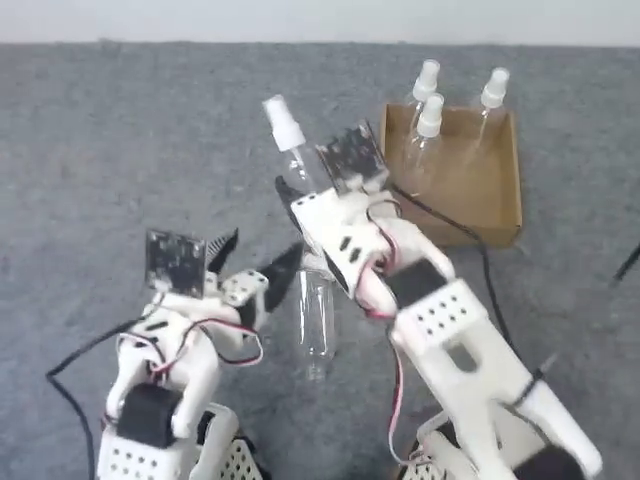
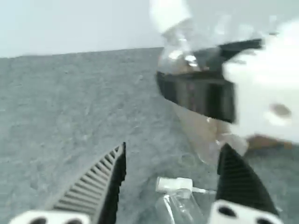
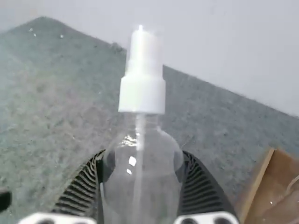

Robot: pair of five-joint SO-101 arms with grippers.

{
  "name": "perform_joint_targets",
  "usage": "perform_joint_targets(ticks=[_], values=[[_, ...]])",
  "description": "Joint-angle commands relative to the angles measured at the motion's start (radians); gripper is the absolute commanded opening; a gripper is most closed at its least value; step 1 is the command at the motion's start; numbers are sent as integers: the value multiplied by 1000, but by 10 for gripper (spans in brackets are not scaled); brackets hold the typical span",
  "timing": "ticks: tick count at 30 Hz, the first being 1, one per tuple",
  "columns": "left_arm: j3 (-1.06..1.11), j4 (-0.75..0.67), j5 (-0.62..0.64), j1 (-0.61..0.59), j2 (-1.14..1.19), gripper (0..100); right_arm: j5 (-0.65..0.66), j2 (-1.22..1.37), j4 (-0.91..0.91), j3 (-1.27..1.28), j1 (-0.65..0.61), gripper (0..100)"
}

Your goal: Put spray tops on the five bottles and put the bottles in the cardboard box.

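- Three bottles [image 1: 428, 140] with spray tops on stand upright in the cardboard box [image 1: 495, 205]. Count those as done.
- Your right gripper [image 3: 140, 179] is clamped on a fourth bottle [image 1: 298, 160], with one jaw on each side of the body. Its spray top [image 3: 141, 88] sits on the neck.
- That bottle is held upright and looks lifted off the grey carpet [image 1: 120, 150]. In the high view it is to the left of the box, near it but not over it.
- The fifth bottle [image 1: 316, 320] lies on its side on the carpet between the two arms, partly under the right arm.
- The left wrist view shows a white spray top [image 2: 172, 184] at that bottle's neck end. You can't tell whether it's screwed on or just lying there, so check before boxing.
- Your left gripper [image 1: 254, 256] has its jaws spread wide and holds nothing. It hovers by the lying bottle's neck end.
- What's left, as I read it: set the fourth bottle in the box, confirm or fit the fifth's top, then box it.
- Box room looks fine. The three stand toward the far side and the near half is bare.
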Motion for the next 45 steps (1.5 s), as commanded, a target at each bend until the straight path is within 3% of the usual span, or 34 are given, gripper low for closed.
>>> perform_joint_targets(ticks=[1,8,16,21,29,32,39,45], values=[[61,-69,-11,54,-66,333,-14,21,107,-173,-24,6],[96,-144,-11,55,-28,335,-11,-21,337,-295,-150,6],[96,-146,-12,55,-14,334,-5,-203,503,-292,-157,6],[96,-146,-12,63,-14,334,-5,-269,570,-290,-111,6],[96,-141,-12,63,-18,334,-3,-170,570,-304,4,6],[96,-140,-15,63,-18,334,3,-110,596,-364,94,6],[97,-138,-18,55,-18,330,92,1,731,-598,438,6],[97,-144,-15,31,-20,219,100,151,575,-555,650,6]])
